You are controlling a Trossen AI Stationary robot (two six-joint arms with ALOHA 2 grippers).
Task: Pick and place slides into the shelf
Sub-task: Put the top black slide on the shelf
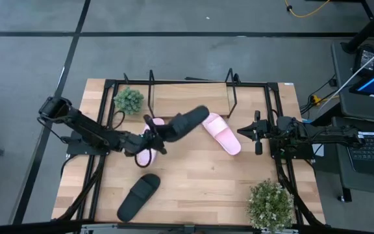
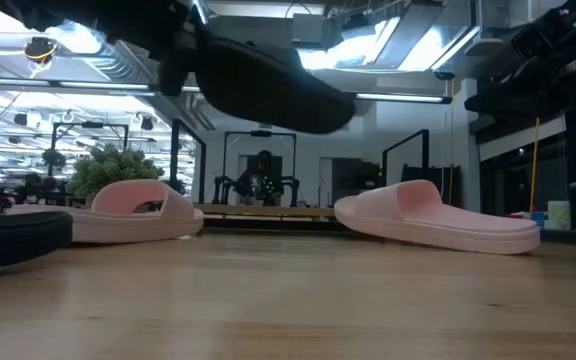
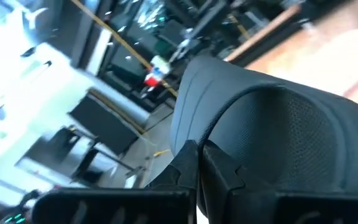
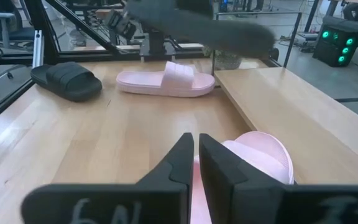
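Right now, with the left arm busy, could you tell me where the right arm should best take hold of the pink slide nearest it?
Probably at the strap of the pink slide, coming straight down from above. The slide lies sole-down and tilted, its strap end propped on the shelf edge, and the strap arches up over an open tunnel, so one finger could slip under it and one stay on top. The right gripper waits just beside it.

The lifted black slide (image 1: pixel 186 122) hides part of the pink slide (image 1: pixel 147 155) at its eleven o'clock; its sole is blurred in the right wrist view; the other black slide (image 2: pixel 13 240) is cropped in the low view.
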